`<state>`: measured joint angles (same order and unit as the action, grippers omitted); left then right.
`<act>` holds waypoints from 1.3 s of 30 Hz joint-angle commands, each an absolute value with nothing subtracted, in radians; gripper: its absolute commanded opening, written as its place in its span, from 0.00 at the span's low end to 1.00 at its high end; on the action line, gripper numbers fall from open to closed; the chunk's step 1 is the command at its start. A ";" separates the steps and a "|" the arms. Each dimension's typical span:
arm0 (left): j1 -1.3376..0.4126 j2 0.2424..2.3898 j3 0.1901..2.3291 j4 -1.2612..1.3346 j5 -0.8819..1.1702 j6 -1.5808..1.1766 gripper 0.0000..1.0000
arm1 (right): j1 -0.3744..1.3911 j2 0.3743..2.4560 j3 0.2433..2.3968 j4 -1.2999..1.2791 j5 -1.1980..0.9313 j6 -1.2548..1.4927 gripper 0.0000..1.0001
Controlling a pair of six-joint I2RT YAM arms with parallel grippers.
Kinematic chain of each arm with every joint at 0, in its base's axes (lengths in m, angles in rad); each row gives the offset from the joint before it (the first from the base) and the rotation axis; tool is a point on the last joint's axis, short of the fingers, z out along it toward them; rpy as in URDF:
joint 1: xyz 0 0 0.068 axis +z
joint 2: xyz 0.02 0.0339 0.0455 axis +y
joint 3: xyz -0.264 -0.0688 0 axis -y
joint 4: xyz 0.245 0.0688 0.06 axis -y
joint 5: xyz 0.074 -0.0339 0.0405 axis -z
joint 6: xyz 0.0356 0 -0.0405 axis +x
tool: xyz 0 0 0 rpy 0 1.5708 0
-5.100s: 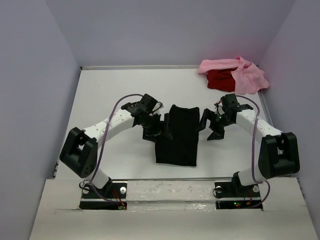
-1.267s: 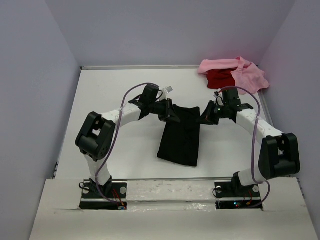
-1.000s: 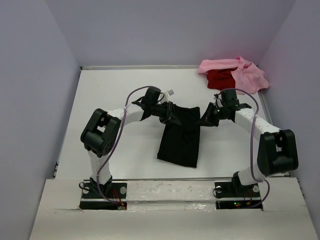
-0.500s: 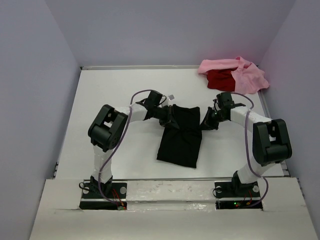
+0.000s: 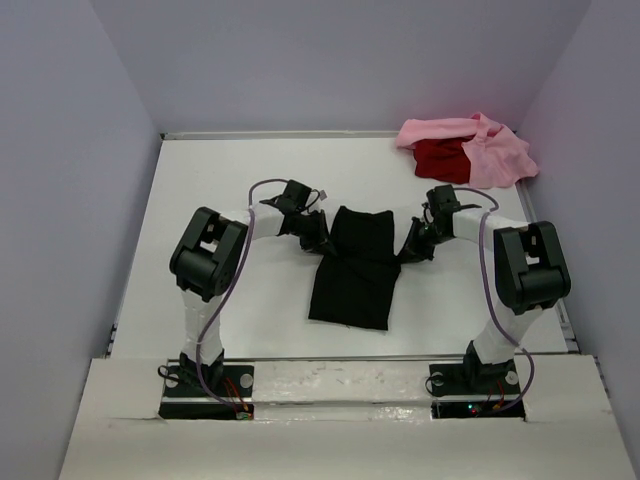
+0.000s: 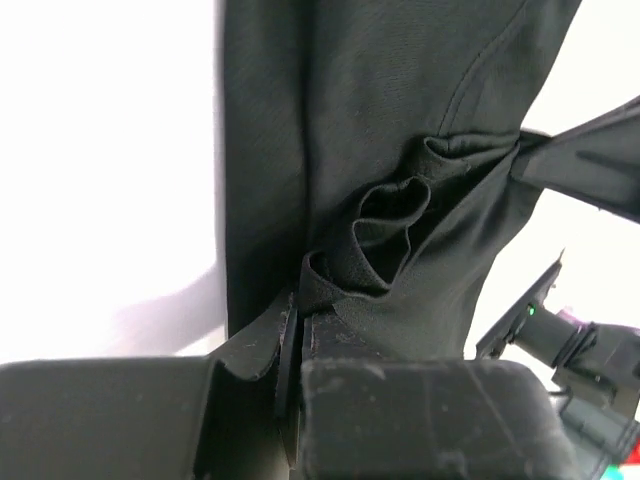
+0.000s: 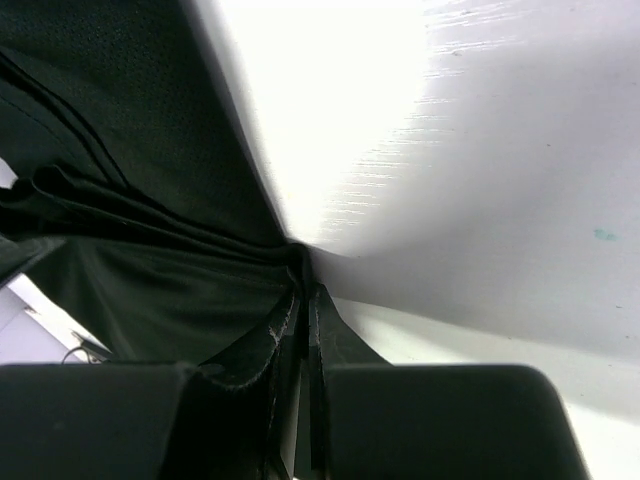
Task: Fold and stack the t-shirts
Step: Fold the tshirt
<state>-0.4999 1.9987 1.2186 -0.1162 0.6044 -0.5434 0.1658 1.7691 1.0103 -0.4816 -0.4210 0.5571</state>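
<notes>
A black t-shirt (image 5: 352, 270), folded into a long strip, lies mid-table. My left gripper (image 5: 320, 240) is at its left edge, partway down, and in the left wrist view the left gripper (image 6: 298, 305) is shut on a bunched fold of the black t-shirt (image 6: 390, 130). My right gripper (image 5: 406, 250) is at the far right edge; up close, the right gripper (image 7: 304, 280) pinches a gathered edge of the black t-shirt (image 7: 120, 220). A light pink t-shirt (image 5: 495, 155) and a red t-shirt (image 5: 437, 158) lie crumpled together at the far right corner.
The white table (image 5: 230, 180) is walled by lilac panels on three sides. Both arms fold in tightly, their elbows (image 5: 208, 250) raised either side of the black shirt. Purple cables loop over each forearm.
The left jaws have closed on the cloth's left edge, near the middle. Both elbows have swung up and inward, and the black shirt's middle has bunched between the grippers.
</notes>
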 commanded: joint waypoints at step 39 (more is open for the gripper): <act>-0.479 1.757 1.151 -0.219 0.500 -0.557 0.91 | 0.175 1.551 1.080 -0.566 -0.497 0.508 0.76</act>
<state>-0.4824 1.8668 1.1805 -0.1555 0.5335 -0.5667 0.1719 1.6691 1.1114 -0.4995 -0.4969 0.5125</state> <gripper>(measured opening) 0.909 0.766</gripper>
